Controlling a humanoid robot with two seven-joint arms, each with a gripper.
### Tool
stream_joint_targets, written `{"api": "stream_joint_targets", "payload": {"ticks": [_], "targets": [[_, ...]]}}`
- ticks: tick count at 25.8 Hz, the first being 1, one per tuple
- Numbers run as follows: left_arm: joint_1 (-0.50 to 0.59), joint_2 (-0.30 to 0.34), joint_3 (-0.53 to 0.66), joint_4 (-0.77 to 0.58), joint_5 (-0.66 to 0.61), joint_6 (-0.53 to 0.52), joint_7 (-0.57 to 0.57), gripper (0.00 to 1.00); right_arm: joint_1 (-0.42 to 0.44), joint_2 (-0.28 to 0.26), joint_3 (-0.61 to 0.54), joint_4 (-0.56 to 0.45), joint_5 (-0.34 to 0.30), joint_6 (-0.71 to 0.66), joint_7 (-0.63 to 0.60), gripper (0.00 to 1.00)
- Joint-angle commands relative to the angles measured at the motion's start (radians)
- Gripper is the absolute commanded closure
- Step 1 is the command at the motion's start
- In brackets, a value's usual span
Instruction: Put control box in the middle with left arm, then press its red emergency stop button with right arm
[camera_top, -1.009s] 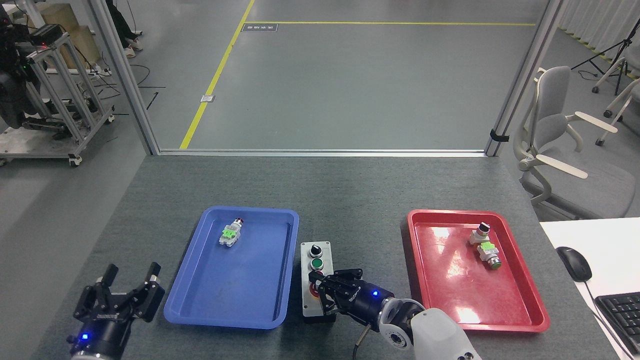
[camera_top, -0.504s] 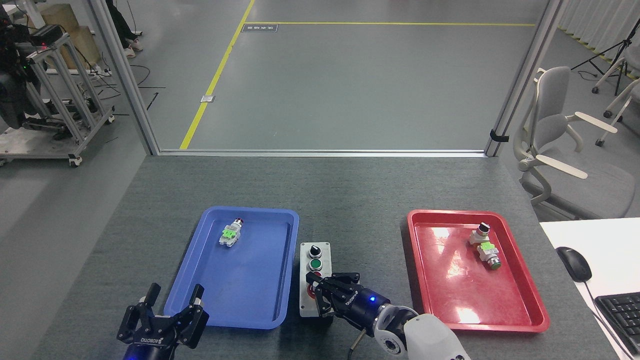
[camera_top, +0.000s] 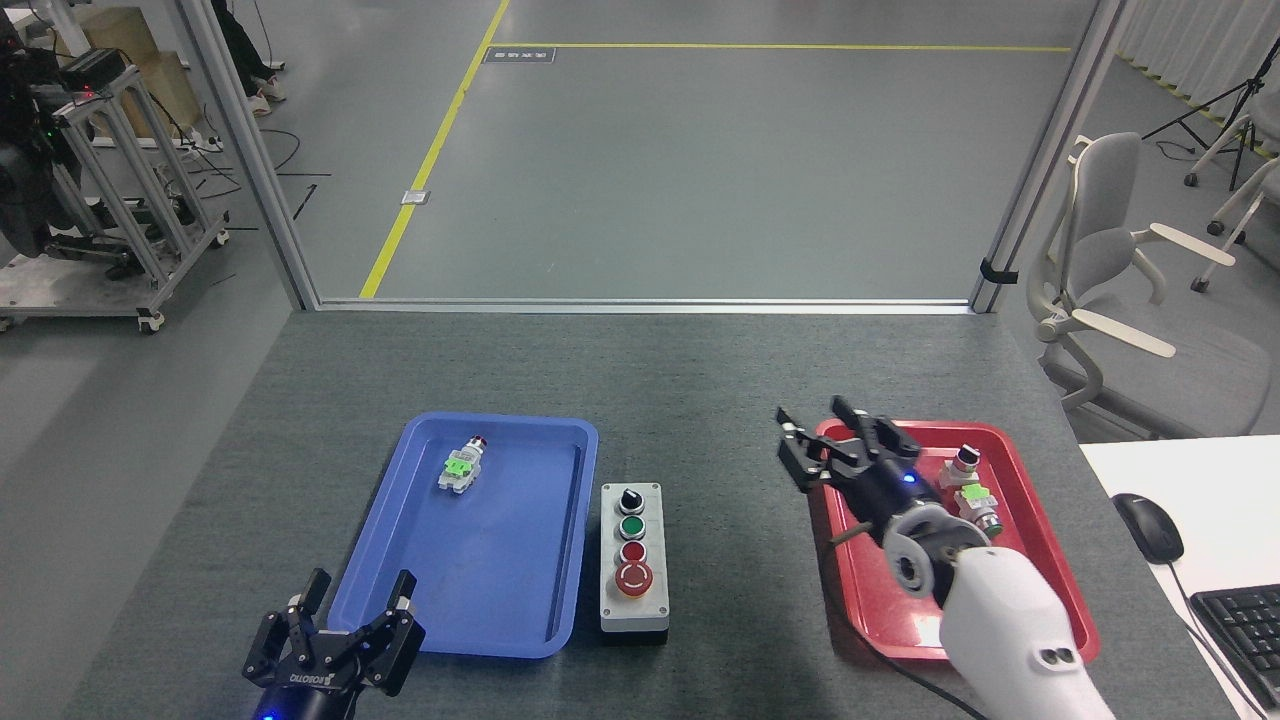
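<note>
The control box (camera_top: 633, 556) lies lengthwise on the dark grey mat (camera_top: 700, 380), between the blue and red trays. Its face shows a black knob, a green button, a small red button and, nearest me, the red emergency stop button (camera_top: 634, 578) with a yellow collar. My right gripper (camera_top: 812, 437) hovers open over the far-left corner of the red tray, well right of the box and holding nothing. Down at the bottom left my left gripper (camera_top: 361, 601) is open and empty, just off the blue tray's front-left corner.
A blue tray (camera_top: 480, 590) left of the box holds one white-and-green switch part (camera_top: 460, 467). The red tray (camera_top: 1040, 600) on the right holds two such parts (camera_top: 972, 488). A white desk with a mouse (camera_top: 1148, 526) and keyboard sits at far right.
My right gripper has lifted off the emergency stop button and swung up and right to the red tray's corner, uncovering the box's lower buttons. The left gripper shifted right, then held near the blue tray.
</note>
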Motion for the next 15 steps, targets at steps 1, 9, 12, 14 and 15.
{"api": "stream_joint_targets", "payload": {"ticks": [1,9,12,14,15], "targets": [[-0.002,-0.006,0.0,-0.003,-0.01,0.009,-0.018,0.01,0.1,-0.074,-0.196,-0.009,-0.001,-0.019,0.001,0.0],[0.002,0.006,-0.015,-0.017,-0.025,0.091,-0.066,0.01,0.34,-0.081,-0.417,-0.091,0.012,-0.134,0.001,0.0],[0.002,0.02,-0.043,-0.019,-0.026,0.145,-0.066,0.01,0.363,-0.078,-0.417,-0.115,0.013,-0.138,0.001,0.0],[0.002,0.028,-0.049,-0.017,-0.028,0.165,-0.066,0.01,0.379,-0.077,-0.417,-0.138,0.013,-0.138,0.001,0.0],[0.002,0.028,-0.049,-0.019,-0.028,0.165,-0.066,0.01,0.389,-0.077,-0.417,-0.148,0.013,-0.138,-0.001,0.0]]}}
